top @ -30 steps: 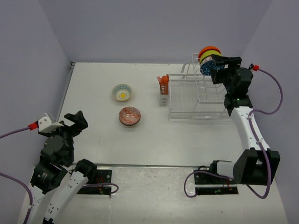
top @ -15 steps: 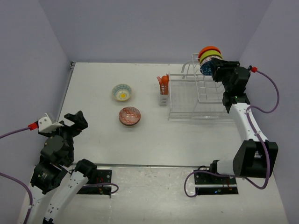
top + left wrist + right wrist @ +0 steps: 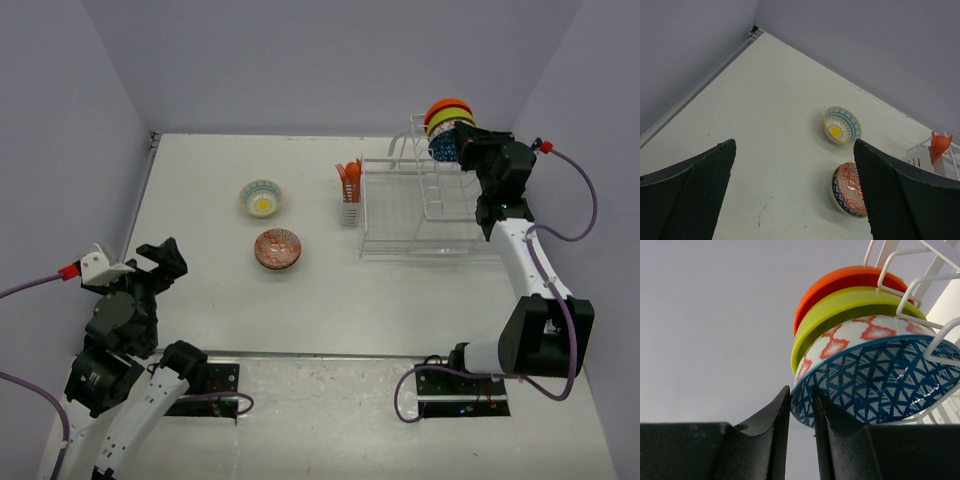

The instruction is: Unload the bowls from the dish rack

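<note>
The white wire dish rack (image 3: 400, 215) stands at the back right. In its tall slotted part, on edge, are an orange bowl (image 3: 447, 105), a yellow-green bowl (image 3: 447, 119) and a blue mosaic bowl (image 3: 443, 147). My right gripper (image 3: 462, 150) is at the blue bowl. In the right wrist view its fingers (image 3: 801, 397) pinch the rim of the blue bowl (image 3: 875, 385), in front of the yellow-green (image 3: 850, 302) and orange (image 3: 840, 282) ones. My left gripper (image 3: 160, 257) hangs open over the near left of the table, nothing between its fingers (image 3: 795, 195).
A yellow-rimmed pale bowl (image 3: 262, 198) and a red-brown patterned bowl (image 3: 278, 249) sit on the table left of the rack; the left wrist view shows both (image 3: 842, 125) (image 3: 850, 190). A white utensil holder (image 3: 348, 190) hangs on the rack's left end. Walls enclose the table.
My right gripper has moved a little way to the blue bowl and its fingers have drawn together on the rim. The left arm has not moved.
</note>
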Controlling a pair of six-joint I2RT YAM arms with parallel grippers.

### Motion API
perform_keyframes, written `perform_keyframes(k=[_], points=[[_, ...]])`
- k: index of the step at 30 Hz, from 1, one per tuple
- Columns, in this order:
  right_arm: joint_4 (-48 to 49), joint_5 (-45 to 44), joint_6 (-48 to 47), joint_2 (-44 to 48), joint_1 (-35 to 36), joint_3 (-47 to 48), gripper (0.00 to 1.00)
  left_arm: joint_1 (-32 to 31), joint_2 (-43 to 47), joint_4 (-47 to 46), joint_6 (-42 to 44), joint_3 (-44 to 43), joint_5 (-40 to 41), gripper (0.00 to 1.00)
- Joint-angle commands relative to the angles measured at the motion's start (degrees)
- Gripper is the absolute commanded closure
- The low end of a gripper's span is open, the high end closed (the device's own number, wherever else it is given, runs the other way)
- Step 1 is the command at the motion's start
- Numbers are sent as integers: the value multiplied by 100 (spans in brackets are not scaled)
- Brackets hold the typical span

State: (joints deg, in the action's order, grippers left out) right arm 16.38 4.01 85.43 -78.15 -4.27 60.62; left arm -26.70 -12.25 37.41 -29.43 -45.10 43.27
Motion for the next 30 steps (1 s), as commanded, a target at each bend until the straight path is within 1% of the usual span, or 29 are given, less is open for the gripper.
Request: perform_keyframes(k=[1, 6, 10, 11, 12, 16, 23, 30], points=[[137, -181, 70, -130, -56, 222, 74, -11, 56, -155, 16, -51, 33, 0], [15, -269, 53, -200, -65, 363, 73, -11, 65, -155, 16, -60, 33, 0], [-56, -313, 0, -201, -56, 398, 78, -11, 82, -155, 16, -51, 33, 0], [-47, -339, 0, -192, -56, 381, 83, -11, 91, -155, 16, -51, 33, 0], [-39, -348, 0, -192, -65, 372, 89, -11, 91, -155, 16, -51, 33, 0], [84, -322, 9, -113, -56, 284, 100, -11, 82, -155, 16, -51, 33, 0], [497, -278, 298, 247, -65, -85, 100, -11, 83, -155, 16, -43, 33, 0], [1208, -260, 633, 765, -65, -489, 100, -11, 65, -155, 7, -43, 33, 0]])
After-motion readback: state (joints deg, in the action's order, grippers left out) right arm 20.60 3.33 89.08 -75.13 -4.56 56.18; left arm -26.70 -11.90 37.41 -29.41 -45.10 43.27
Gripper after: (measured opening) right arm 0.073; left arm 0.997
